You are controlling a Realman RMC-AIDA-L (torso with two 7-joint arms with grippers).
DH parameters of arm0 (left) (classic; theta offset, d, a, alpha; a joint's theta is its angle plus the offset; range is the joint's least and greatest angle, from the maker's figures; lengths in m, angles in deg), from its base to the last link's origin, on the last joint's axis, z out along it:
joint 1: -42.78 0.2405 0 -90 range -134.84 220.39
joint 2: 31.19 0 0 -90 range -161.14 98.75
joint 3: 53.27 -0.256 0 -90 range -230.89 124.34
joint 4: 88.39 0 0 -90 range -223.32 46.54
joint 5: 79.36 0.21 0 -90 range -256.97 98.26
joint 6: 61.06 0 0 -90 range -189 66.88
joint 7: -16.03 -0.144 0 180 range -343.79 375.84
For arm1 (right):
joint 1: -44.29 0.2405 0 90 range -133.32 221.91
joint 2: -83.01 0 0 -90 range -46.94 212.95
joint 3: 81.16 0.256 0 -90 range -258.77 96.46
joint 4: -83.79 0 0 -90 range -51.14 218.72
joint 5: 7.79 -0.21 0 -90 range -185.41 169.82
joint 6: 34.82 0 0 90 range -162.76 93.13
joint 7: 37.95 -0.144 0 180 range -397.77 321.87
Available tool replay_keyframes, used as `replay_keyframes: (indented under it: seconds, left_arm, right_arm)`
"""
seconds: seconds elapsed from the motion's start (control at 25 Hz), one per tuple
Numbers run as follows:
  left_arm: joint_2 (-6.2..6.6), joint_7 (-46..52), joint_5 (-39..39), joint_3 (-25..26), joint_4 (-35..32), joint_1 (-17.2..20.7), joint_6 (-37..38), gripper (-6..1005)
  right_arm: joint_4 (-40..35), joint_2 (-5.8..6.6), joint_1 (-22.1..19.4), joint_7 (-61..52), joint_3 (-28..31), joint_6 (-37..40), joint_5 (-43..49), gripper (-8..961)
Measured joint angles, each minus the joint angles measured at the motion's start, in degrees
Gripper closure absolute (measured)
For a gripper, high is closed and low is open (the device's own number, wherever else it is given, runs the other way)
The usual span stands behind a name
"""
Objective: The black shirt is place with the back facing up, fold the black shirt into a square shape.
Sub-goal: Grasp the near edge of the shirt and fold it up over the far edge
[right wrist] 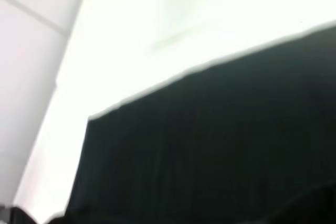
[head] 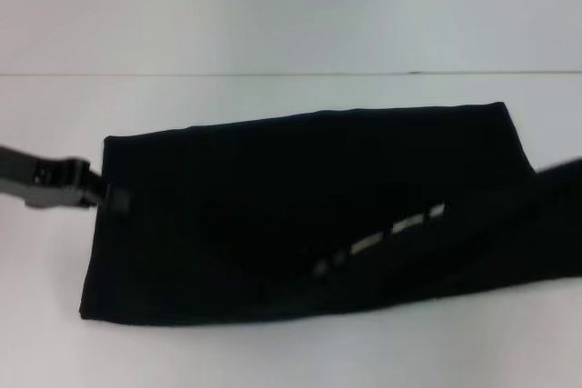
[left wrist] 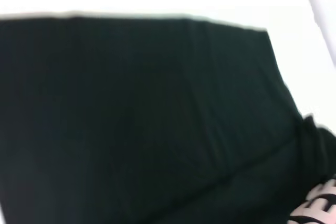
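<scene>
My grippers hold the black shirt up over the white table as a long folded band, running from left to right. My left gripper is at the middle of its left edge, touching the cloth. The white marks near the band's front middle are a print on the shirt. My right gripper is out of the head view, past the band's right end. The black shirt fills the left wrist view, and its white print shows in a corner. The right wrist view shows the shirt and one straight edge.
The white table extends in front of and to the left of the shirt. Its back edge meets a pale wall behind. The shirt's right end runs past the frame's edge to my right gripper.
</scene>
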Motion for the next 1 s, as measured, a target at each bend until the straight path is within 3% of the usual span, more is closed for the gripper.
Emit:
replay_keyframes:
  seconds: [0.24, 0.52, 0.68, 1.0]
  left_arm:
    - [0.30, 4.8, -1.4, -1.3, 1.2, -1.8, -10.2, 900]
    - [-1.62, 10.6, -1.3, -9.9, 4.1, -2.1, -25.7, 896]
    - [-2.58, 11.9, -0.9, -12.1, 4.3, -2.2, -30.0, 893]
    - [-3.60, 13.4, -1.3, -14.7, 3.9, -1.8, -35.3, 889]
  right_arm:
    - [1.0, 0.07, 0.6, -2.3, -0.8, -11.7, -4.3, 871]
    - [7.6, -2.03, 3.0, -2.0, -3.4, -28.8, -4.5, 868]
    - [8.7, -3.87, 4.4, -2.8, -7.3, -37.8, -4.4, 867]
    - [11.1, -4.50, 6.5, -3.1, -10.8, -44.6, -4.5, 864]
